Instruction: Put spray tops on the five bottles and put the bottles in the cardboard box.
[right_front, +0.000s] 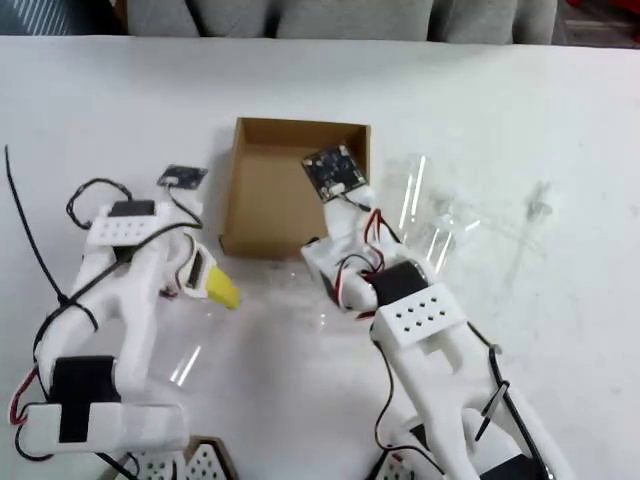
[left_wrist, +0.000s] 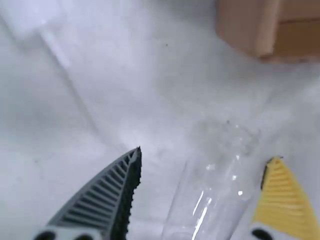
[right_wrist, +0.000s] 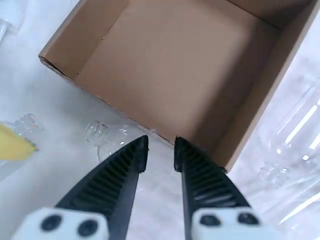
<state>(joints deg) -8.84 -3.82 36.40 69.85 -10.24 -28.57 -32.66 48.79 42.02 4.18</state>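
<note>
White printed arms (right_front: 120, 300), black servo blocks (right_front: 400, 283), looping black and red cables (right_front: 372, 228), ribbed black jaws, one yellow.

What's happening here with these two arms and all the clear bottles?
Two robot arms are at a table with a cardboard box. The left hand sits open around a clear bottle lying on the table, its neck uncapped. The right hand, slightly open and empty, hovers over the box's near edge. More bottles lie beside the box; what shows of its inside is bare.

I see cardboard box (right_front: 275, 200) open, upright. Bare-necked clear bottles (right_front: 430, 215) lie right of it, another bottle (right_wrist: 107, 136) at its near wall.
</note>
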